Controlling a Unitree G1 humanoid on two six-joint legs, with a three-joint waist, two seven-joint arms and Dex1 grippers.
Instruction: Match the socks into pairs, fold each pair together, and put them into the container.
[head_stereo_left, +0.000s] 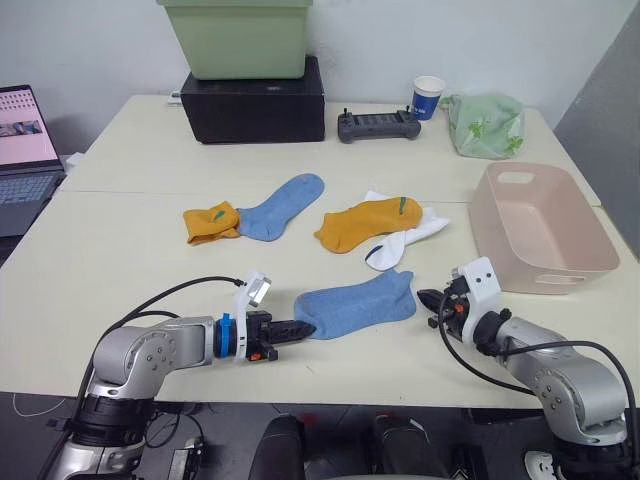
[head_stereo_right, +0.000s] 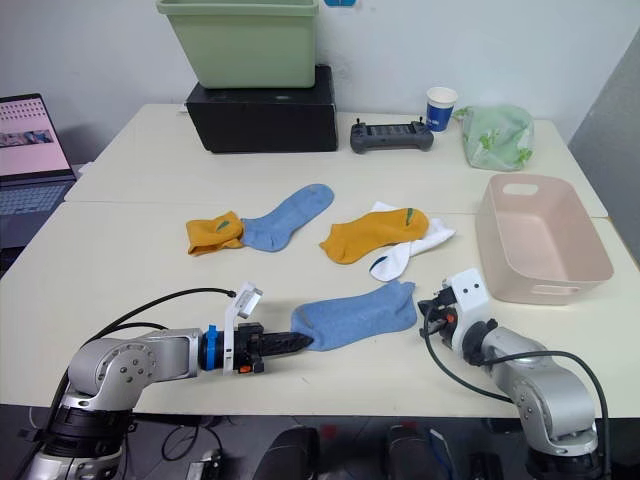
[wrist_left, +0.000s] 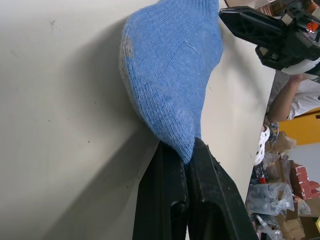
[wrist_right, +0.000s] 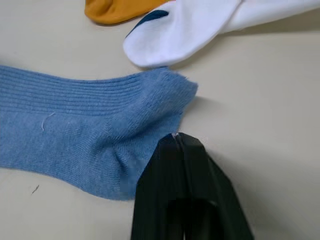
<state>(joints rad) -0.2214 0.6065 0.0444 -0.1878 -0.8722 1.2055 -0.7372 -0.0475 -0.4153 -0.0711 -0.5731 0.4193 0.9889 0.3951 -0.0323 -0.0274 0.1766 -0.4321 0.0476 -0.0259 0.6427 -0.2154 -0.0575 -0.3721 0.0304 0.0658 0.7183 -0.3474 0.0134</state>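
A light blue sock (head_stereo_left: 355, 305) lies flat near the table's front edge. My left gripper (head_stereo_left: 303, 328) is shut on its toe end, as the left wrist view (wrist_left: 187, 155) shows. My right gripper (head_stereo_left: 425, 298) sits at the sock's cuff end with its fingers (wrist_right: 172, 165) shut and nothing visibly between them. Farther back lie a second blue sock (head_stereo_left: 283, 207) touching a folded mustard-orange sock (head_stereo_left: 210, 222). Another orange sock (head_stereo_left: 365, 222) lies over white socks (head_stereo_left: 400, 243). The pale pink container (head_stereo_left: 560, 280) stands empty at the right.
At the back stand a green bin (head_stereo_left: 240, 38) on a black box (head_stereo_left: 255, 100), a controller (head_stereo_left: 378, 125), a paper cup (head_stereo_left: 428, 97) and a pale green cloth bag (head_stereo_left: 485, 125). A laptop (head_stereo_left: 25, 150) sits at the far left.
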